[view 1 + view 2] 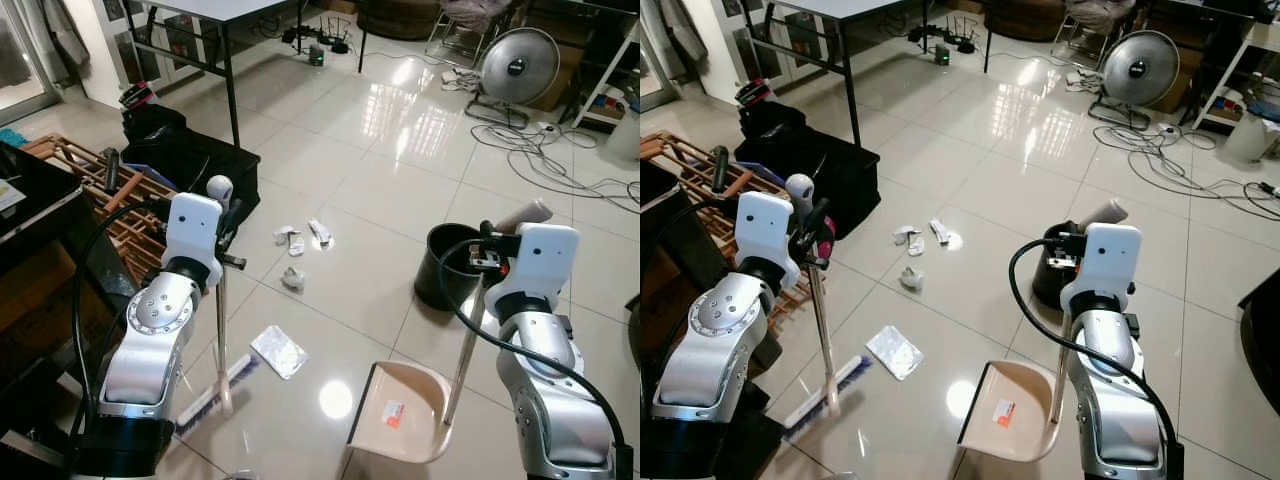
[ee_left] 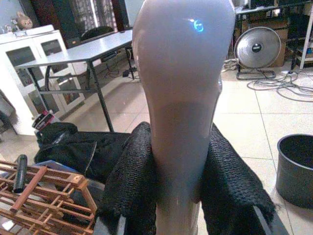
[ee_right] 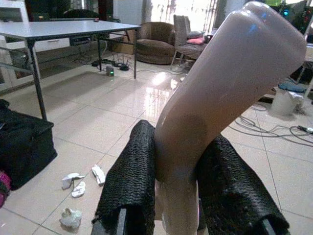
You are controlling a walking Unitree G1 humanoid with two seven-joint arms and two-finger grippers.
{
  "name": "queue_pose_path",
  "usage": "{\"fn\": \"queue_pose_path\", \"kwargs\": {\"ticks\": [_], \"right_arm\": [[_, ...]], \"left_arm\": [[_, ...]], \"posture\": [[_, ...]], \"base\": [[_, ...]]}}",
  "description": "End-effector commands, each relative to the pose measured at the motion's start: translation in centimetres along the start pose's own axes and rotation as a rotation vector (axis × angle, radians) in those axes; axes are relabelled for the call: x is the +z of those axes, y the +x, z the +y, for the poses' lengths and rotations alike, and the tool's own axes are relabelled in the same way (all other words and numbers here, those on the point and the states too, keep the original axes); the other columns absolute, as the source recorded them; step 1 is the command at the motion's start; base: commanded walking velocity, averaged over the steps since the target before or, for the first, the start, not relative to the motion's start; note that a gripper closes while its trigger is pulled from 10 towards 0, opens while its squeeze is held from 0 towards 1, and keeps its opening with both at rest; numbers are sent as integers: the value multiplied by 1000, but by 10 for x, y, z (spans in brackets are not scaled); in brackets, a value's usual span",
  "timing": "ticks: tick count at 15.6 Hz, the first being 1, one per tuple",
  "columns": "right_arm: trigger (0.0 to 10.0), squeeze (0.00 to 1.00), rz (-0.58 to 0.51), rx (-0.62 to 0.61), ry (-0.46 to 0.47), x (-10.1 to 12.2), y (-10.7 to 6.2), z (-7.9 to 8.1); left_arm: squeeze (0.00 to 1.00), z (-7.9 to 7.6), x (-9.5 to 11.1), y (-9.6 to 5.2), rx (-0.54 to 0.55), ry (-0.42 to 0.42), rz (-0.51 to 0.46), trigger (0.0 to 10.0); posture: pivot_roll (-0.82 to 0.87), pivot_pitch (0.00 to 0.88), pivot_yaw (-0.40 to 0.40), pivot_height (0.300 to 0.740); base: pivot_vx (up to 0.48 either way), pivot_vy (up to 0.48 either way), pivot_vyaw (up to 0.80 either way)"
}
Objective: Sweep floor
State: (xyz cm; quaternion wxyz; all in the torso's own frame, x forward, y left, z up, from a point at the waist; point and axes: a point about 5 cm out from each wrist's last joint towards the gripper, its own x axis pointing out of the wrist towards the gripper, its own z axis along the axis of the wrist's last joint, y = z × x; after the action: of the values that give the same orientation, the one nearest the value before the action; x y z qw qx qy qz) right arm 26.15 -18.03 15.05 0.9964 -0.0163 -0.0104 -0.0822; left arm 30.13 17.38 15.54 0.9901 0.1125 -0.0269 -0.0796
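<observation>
My left gripper (image 1: 232, 228) is shut on the broom's pale handle (image 1: 221, 330), just below its rounded top. The blue-bristled broom head (image 1: 214, 394) rests on the tiles by my left side. In the left wrist view the black fingers (image 2: 129, 182) clamp the handle (image 2: 183, 98) from both sides. My right gripper (image 1: 488, 258) is shut on the dustpan's upright handle (image 3: 220, 98). The beige dustpan (image 1: 402, 410) sits on the floor at my right front. Crumpled white paper scraps (image 1: 293, 280) and a flat silvery wrapper (image 1: 278, 351) lie between broom and dustpan.
A black bin (image 1: 434, 286) stands just behind my right gripper. A black bag (image 1: 190, 160) and a wooden rack (image 1: 105, 190) are at the left, in front of a table with black legs (image 1: 230, 90). A floor fan (image 1: 518, 66) and loose cables (image 1: 560, 168) lie at the far right.
</observation>
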Motion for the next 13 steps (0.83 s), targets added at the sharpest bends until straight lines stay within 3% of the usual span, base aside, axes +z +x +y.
{"fn": "queue_pose_path", "kwargs": {"ticks": [1,9,13], "right_arm": [[10000,0,-46,2,19,9,3,-2],[10000,0,-51,36,-4,7,2,3],[10000,0,-47,13,50,5,4,0]], "left_arm": [[0,2,13,2,9,20,-59,10000],[0,1,15,4,2,34,-67,10000],[0,2,16,4,1,39,-73,10000]], "posture": [[27,0,-55,740],[27,0,-55,740],[33,0,-53,740]], "base": [[285,0,0],[291,0,0],[322,0,534]]}}
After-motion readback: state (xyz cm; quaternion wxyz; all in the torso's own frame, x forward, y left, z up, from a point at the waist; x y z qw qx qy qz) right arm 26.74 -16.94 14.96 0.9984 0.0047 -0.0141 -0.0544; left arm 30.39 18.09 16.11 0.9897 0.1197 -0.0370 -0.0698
